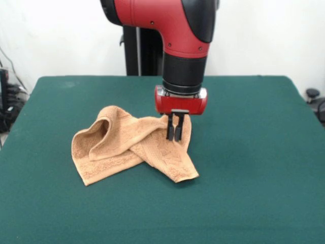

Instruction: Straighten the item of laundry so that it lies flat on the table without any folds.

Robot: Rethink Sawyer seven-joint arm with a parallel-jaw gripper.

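The tan-orange towel [133, 148] lies crumpled on the dark green table [254, 168], left of centre. One part is folded over into a raised loop at the left, and another flap runs down to the front right corner. My gripper [174, 138] hangs from the red arm straight above the towel's right upper part. Its two black fingers [170, 129] stand close together with only a thin gap, their tips pressed into the cloth, pinching a fold. The towel's edge rises a little toward the fingers there.
The robot's black pedestal [138, 51] stands behind the table's far edge. Dark equipment and cables [7, 101] sit off the table's left side, and a small black object [313, 94] sits off the right side.
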